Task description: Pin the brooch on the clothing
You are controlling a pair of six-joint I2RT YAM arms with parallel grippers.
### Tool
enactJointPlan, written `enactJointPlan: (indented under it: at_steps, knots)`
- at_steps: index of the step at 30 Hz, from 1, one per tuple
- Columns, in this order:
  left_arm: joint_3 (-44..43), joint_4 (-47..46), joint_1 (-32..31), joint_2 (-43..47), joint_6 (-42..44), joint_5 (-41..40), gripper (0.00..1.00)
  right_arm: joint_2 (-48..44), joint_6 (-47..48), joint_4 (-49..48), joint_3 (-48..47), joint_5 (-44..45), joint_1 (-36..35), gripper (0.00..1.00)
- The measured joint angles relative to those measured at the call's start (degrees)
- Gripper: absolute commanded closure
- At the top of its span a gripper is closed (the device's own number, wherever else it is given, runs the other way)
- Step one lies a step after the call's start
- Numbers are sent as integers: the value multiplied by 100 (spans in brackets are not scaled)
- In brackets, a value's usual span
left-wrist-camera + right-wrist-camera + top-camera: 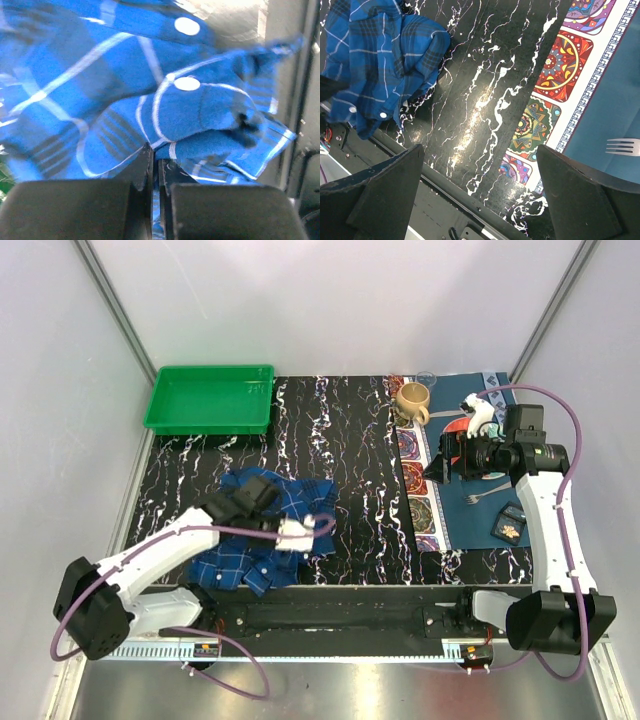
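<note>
The blue plaid shirt (255, 535) lies crumpled on the black marbled table at the front left. It also shows in the right wrist view (385, 55). My left gripper (315, 526) is shut on a fold of the shirt (190, 110) at its right edge; the jaws (156, 160) pinch cloth, with two white buttons above them. My right gripper (442, 468) is open and empty, held over the patterned mat's left edge, well right of the shirt; its jaws stand wide apart (480, 200). The brooch is not in view in any frame.
A green tray (160, 420) stands at the back left. On the patterned mat (425, 510) at the right are a tan mug (412, 400), a fork (487, 496) (622, 146) and a small dark packet (510, 525). The table's near rail (330, 615) runs along the front.
</note>
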State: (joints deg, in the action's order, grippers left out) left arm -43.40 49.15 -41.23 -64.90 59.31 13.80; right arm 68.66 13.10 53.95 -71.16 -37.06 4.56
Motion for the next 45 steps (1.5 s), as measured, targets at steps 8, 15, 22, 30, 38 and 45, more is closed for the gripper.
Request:
enactJointPlan:
  at_steps: [8, 15, 22, 30, 38, 45]
  knots:
    - [-3539, -522, 2686, -581, -2422, 997, 100, -66, -4, 0, 2, -9, 0, 0]
    - [-3963, 20, 2586, -181, -2302, 1755, 100, -61, -7, 0, 0, -11, 0, 0]
    - [-3327, 540, -267, -61, -2688, 2273, 1, 79, -85, 0, 0, -70, 0, 0]
    - [-3799, 901, 407, -988, -2284, 2632, 16, 146, -118, 83, 2, -76, 0, 1]
    - [-4135, 660, 894, -2520, -754, 2061, 18, 142, -243, 98, 28, -39, 0, 0]
    - [-4070, 352, 201, -3578, 133, 1749, 10, 52, -306, 96, 92, 299, 0, 0]
